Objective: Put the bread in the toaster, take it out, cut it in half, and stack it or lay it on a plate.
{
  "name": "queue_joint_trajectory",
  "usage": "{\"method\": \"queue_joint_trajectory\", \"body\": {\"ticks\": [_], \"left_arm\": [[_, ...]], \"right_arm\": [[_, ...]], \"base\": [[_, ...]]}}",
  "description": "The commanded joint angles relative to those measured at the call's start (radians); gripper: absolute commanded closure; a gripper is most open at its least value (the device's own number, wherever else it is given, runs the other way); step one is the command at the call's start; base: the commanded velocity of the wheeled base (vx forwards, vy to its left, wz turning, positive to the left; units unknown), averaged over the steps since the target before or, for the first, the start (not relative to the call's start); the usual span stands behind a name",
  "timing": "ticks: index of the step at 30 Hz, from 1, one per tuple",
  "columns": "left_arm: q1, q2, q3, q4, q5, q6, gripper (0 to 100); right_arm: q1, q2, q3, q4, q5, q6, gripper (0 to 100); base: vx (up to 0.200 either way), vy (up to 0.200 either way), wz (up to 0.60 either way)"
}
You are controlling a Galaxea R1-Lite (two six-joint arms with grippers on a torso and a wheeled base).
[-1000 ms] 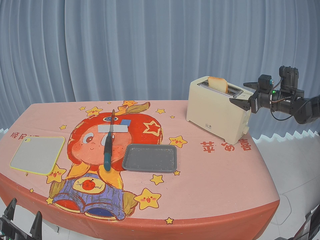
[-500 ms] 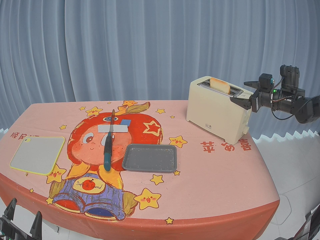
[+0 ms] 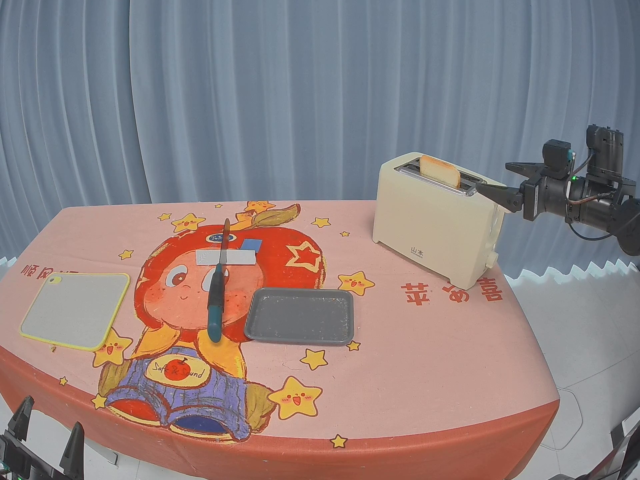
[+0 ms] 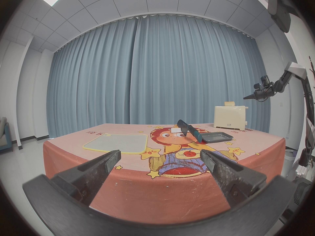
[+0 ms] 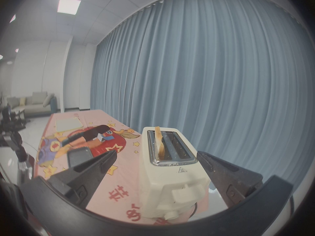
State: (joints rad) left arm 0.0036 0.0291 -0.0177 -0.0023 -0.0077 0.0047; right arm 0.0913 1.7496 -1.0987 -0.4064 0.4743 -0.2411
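Note:
The cream toaster (image 3: 437,218) stands at the table's far right, with a slice of bread (image 3: 440,169) sitting low in its slot and only its top showing. My right gripper (image 3: 493,175) hovers open just off the toaster's right end at slot height, holding nothing. From the right wrist view the bread (image 5: 159,145) stands upright in one slot of the toaster (image 5: 170,177), ahead of the open right gripper (image 5: 157,154). My left gripper (image 3: 52,416) is open in front of the table's near left edge. A grey tray (image 3: 300,316), a teal-handled knife (image 3: 217,288) and a cutting board (image 3: 75,309) lie on the table.
The knife's blade rests across a small grey block (image 3: 227,257). The toaster's lever (image 5: 185,194) faces the right wrist camera. A blue curtain hangs close behind the table. The pink cloth between the tray and the toaster is bare.
The bread has sunk lower into the toaster slot. My right gripper has drawn back to the right and slightly up, away from the toaster. The left arm has not moved.

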Motion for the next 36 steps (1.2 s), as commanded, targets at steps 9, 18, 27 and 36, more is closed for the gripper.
{"method": "queue_joint_trajectory", "body": {"ticks": [9,18,27,36], "left_arm": [[-0.001,0.002,0.018,-0.001,0.000,0.000,0],[0.001,0.002,0.018,-0.001,0.000,0.000,0],[0.001,0.002,0.018,-0.001,0.000,0.000,0],[0.001,0.000,0.018,0.001,0.000,0.000,0]], "right_arm": [[0.041,-0.248,0.230,0.000,-0.011,0.252,0],[0.044,-0.331,0.350,-0.014,-0.022,0.344,100],[0.035,-0.348,0.367,-0.015,-0.020,0.348,100],[0.048,-0.294,0.444,-0.147,-0.020,0.336,100]], "base": [[0.000,0.000,0.00],[0.000,0.000,0.00],[0.000,0.000,0.00],[0.000,0.000,0.00]]}}
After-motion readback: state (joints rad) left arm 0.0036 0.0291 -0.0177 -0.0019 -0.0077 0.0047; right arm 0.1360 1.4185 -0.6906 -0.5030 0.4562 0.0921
